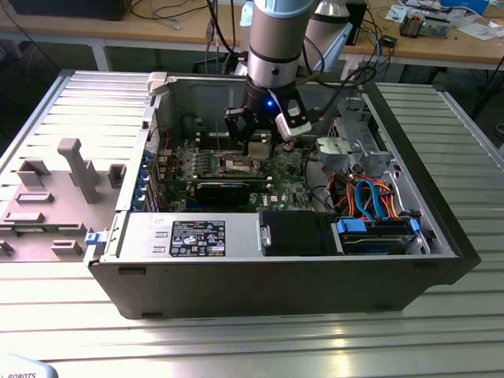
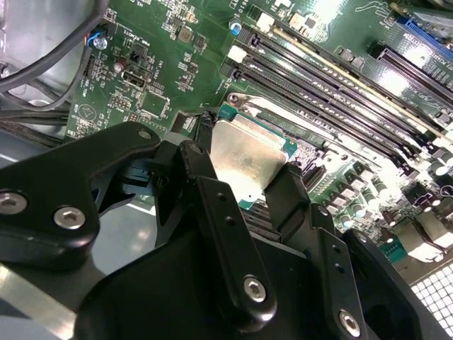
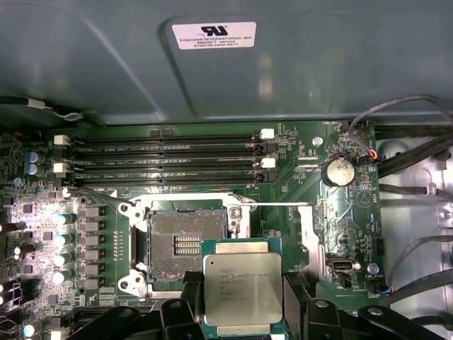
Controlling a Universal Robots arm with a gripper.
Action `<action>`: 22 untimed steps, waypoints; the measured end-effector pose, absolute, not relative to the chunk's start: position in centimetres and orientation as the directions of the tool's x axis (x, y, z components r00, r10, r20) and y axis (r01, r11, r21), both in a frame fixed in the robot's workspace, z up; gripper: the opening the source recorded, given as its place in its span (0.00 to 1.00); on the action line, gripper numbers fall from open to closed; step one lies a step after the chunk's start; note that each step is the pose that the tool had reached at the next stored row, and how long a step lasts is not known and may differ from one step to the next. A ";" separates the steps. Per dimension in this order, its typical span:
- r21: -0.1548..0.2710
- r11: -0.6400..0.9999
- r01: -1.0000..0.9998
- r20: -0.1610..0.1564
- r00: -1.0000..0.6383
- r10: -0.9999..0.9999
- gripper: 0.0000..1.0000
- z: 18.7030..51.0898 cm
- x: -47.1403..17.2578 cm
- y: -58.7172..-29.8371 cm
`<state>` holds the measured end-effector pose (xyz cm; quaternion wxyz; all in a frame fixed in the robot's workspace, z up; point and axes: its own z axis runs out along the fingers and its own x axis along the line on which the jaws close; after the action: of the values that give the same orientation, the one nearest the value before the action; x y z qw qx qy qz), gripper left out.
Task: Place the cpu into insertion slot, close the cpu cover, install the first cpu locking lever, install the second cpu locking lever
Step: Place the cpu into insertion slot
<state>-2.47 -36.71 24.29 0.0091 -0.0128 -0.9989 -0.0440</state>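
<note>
My gripper [image 2: 244, 185] is shut on the cpu [image 2: 244, 156], a flat square chip with a dull silver top and a green rim, with one black finger [image 2: 202, 185] on each of two opposite edges. In the first wrist view the cpu [image 3: 243, 287] hangs beside and partly over one corner of the insertion slot [image 3: 180, 244], whose dark pin field lies bare. The cpu cover [image 3: 310, 241] stands open as a silvery plate next to the slot. In the exterior view my gripper [image 1: 260, 146] hovers low over the insertion slot [image 1: 236, 164] in the middle of the green motherboard.
The motherboard [image 1: 287, 177] lies inside an open computer case [image 1: 260, 276]. Long black memory slots [image 3: 166, 159] run close by the socket. Coloured cables [image 1: 370, 197] and a drive cage fill the case at the exterior view's right. A grey fixture plate [image 1: 55, 197] lies outside the case.
</note>
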 end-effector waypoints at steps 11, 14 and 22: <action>0.071 0.997 0.026 0.016 -1.000 0.025 0.55 24.5 -2.7 -36.7; 0.060 0.998 0.025 0.014 -1.000 0.024 0.55 25.6 -2.7 -36.7; 0.020 1.000 0.021 0.008 -1.000 0.021 0.55 26.5 -3.8 -36.6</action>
<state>-3.85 -36.63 26.52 0.0039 -0.0107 -0.9999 -0.0100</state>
